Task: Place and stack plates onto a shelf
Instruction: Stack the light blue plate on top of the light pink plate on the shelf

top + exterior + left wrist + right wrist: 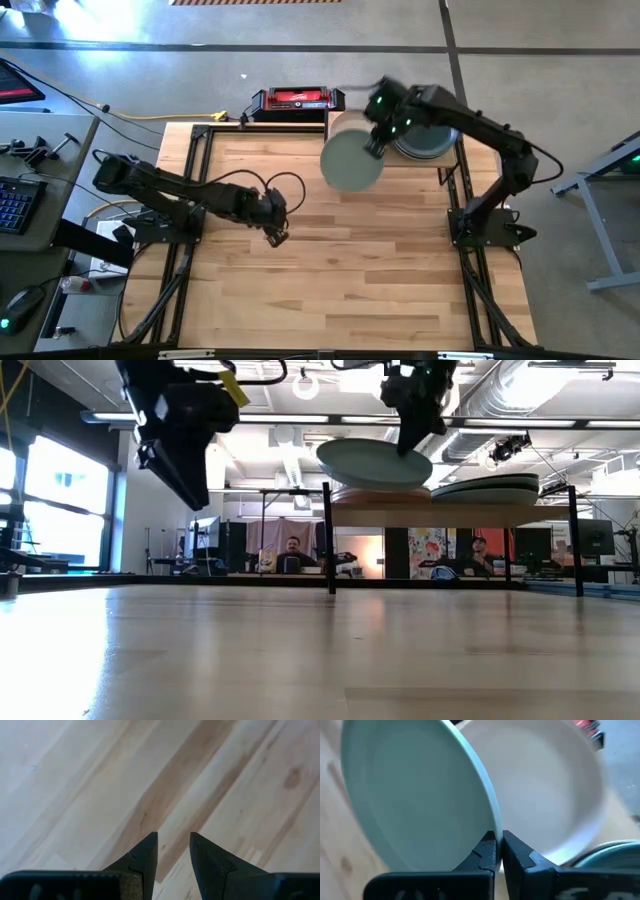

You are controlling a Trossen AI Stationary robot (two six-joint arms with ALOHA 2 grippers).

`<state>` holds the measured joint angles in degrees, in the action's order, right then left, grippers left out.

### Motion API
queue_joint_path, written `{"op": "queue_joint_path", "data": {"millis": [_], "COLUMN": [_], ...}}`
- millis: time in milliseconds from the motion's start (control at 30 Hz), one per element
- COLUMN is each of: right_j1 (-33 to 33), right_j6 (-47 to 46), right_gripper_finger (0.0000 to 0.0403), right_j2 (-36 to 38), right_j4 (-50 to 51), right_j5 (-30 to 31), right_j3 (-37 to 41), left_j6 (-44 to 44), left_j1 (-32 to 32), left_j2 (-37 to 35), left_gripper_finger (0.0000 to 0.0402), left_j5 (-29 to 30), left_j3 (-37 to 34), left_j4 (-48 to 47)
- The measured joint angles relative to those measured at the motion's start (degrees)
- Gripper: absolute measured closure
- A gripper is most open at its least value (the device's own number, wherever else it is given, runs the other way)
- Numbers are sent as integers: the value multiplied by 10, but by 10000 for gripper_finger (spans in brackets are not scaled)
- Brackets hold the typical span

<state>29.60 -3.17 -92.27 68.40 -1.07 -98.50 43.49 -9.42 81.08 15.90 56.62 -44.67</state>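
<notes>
High view, left to right. Left gripper (276, 232), left of centre, hangs over the bare table (350, 280), fingers slightly apart and holding nothing. Right gripper (373, 148), upper centre, is clamped on the rim of a sage plate (350, 160) held in the air beside the shelf (440, 516). Upper right, stacked plates (425, 142) rest on the shelf.

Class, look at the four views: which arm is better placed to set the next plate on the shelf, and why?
The right. Its gripper already grips the sage plate by the rim, held above the shelf's cream plate. The left gripper holds nothing, over bare table.
</notes>
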Motion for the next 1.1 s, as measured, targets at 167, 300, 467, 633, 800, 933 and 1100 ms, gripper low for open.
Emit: {"op": "queue_joint_path", "data": {"millis": [167, 300, 467, 633, 800, 933, 1100], "right_j1": [85, 141, 203, 248, 268, 267, 258], "right_j6": [1, -26, -78, -123, -163, -174, -165], "right_gripper_finger": [403, 403, 403, 403, 403, 403, 403], "right_j2": [2, 1, 0, 0, 0, -12, -29], "right_j4": [-45, -75, -87, -86, -80, -57, -38], "right_j5": [-40, -69, -122, -175, -204, -206, -204], "right_j3": [0, 0, 0, 0, 0, 0, 0], "left_j6": [25, 48, 49, 49, 48, 37, 29], "left_j1": [25, 35, 35, 35, 35, 35, 35], "left_j2": [0, 0, 0, 0, 0, 0, 0], "left_gripper_finger": [300, 300, 300, 300, 300, 300, 300], "left_j5": [0, -1, -1, 3, 7, 8, 9], "left_j3": [0, 0, 0, 0, 0, 0, 0], "left_j4": [14, 14, 14, 14, 14, 14, 14]}}
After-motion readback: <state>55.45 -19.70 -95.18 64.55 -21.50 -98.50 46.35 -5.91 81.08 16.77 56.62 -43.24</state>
